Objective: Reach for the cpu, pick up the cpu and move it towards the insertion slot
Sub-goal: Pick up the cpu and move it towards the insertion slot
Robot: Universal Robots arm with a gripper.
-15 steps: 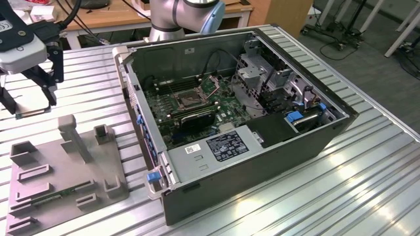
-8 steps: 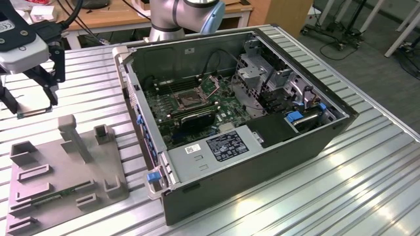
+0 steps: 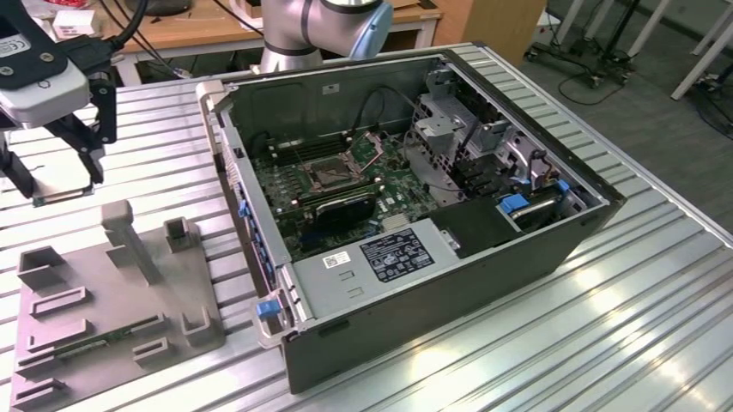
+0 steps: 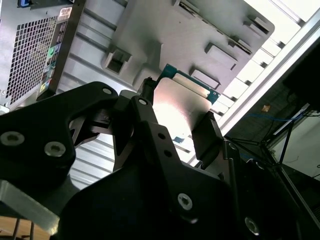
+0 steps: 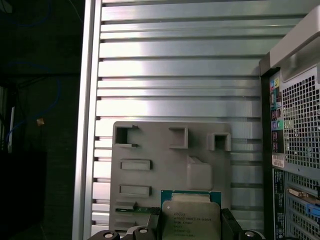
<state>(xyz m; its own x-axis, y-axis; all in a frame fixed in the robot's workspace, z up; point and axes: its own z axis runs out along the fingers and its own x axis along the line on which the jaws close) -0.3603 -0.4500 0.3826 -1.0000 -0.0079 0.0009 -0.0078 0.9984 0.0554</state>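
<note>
My gripper (image 3: pixel 55 190) hangs at the exterior view's far left, above the ribbed table and beyond the grey tray (image 3: pixel 103 300). It is shut on the cpu (image 3: pixel 63 194), seen edge-on there as a thin flat plate. In both wrist views the cpu (image 4: pixel 182 107) (image 5: pixel 191 217) shows its pale metal face and green rim, clamped between the two black fingers (image 4: pixel 207 132). The insertion slot (image 3: pixel 329 174), a silvery frame with a dark centre, sits on the green motherboard inside the open case, well to the right of the gripper.
The open computer case (image 3: pixel 458 249) fills the middle of the table, and its tall side wall (image 3: pixel 235 172) faces the gripper. A green memory stick (image 3: pixel 98 336) lies in the tray, whose shallow square recess (image 5: pixel 199 172) holds nothing. The table edge (image 5: pixel 89 125) runs close by.
</note>
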